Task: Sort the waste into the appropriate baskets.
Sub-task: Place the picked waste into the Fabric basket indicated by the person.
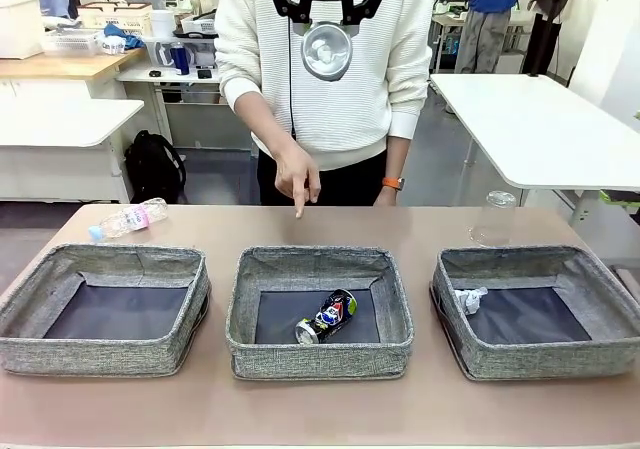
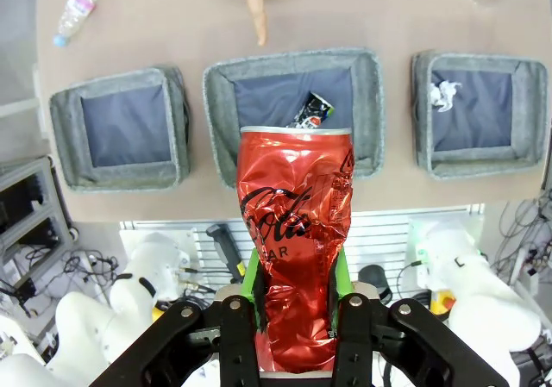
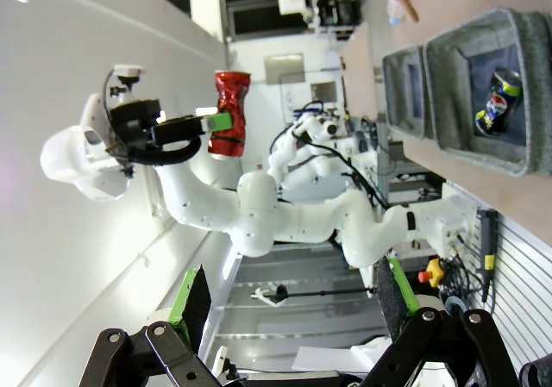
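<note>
Red crushed can [image 2: 296, 223], its body between the pads [image 2: 250, 277], sits clamped in left gripper [image 2: 296, 275]; right gripper [image 3: 293, 288] gapes empty.

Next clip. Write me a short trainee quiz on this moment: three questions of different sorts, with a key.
1. True or false: the left gripper is shut on the crushed red metal can.
2. Which of the three grey woven fabric baskets holds the crushed dark blue-black can? A left; B middle; C right.
3. Fill in: the right basket holds a crumpled white ___.

Key
1. True.
2. B, the middle basket.
3. paper wad.
</note>
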{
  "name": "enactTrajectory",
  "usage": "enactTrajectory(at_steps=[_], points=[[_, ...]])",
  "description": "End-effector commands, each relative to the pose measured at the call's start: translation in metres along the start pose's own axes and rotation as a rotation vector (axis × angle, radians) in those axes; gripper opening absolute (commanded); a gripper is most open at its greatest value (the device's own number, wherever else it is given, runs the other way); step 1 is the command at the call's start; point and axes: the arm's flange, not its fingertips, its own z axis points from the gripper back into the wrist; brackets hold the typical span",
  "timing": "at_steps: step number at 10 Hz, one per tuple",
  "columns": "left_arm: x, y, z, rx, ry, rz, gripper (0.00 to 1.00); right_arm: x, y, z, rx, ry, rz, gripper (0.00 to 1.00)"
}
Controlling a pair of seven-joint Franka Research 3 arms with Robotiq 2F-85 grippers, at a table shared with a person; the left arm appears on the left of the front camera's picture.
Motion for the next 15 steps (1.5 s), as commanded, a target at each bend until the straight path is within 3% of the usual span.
enactTrajectory(at_steps=[1, 6, 8, 10, 11, 15], points=[[-0.001, 0.003, 0.003, -0.013, 0.012, 0.0, 0.34, 0.0, 0.002, -0.001, 0.017, 0.003, 0.019, 1.0], [0.0, 0.0, 0.0, 0.0, 0.0, 0.0, 0.34, 0.0, 0.002, -0.001, 0.017, 0.003, 0.019, 1.0], [-0.039, 0.017, -0.07, 0.018, -0.104, -0.052, 0.34, 0.0, 0.002, -0.001, 0.017, 0.003, 0.019, 1.0], [-0.08, 0.045, -0.137, 0.016, -0.226, 0.025, 0.34, 0.0, 0.002, -0.001, 0.017, 0.003, 0.019, 1.0], [-0.09, 0.057, -0.164, 0.024, -0.209, 0.013, 0.34, 0.0, 0.002, -0.001, 0.017, 0.003, 0.019, 1.0], [-0.072, 0.111, -0.25, -0.059, -0.273, 0.003, 0.34, 0.0, 0.002, -0.001, 0.017, 0.003, 0.019, 1.0]])
